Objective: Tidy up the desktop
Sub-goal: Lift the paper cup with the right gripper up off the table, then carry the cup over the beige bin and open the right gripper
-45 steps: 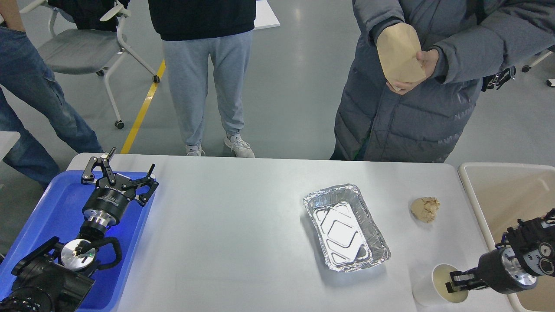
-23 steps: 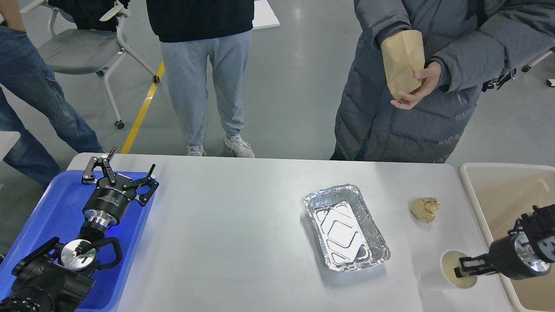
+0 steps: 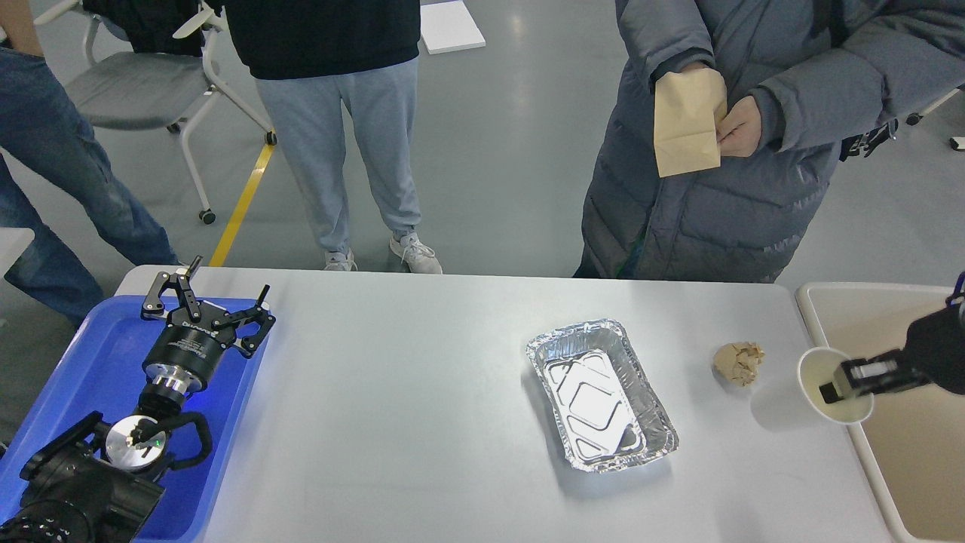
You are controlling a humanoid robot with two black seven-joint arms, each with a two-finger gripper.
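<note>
The desktop is a large pale grey-white tabletop. On it lie an empty foil tray right of centre and a crumpled brown paper ball further right. My right gripper is shut on the rim of a white paper cup and holds it lifted over the desktop's right edge, beside the beige bin. My left gripper is open and empty over the far end of the blue tray at the left.
Three people stand along the far side of the table; the one at the right holds a brown paper bag. An office chair stands at the back left.
My right gripper has lifted the paper cup off the desktop's front right and carried it up and right, toward the beige bin. The left arm has not moved.
</note>
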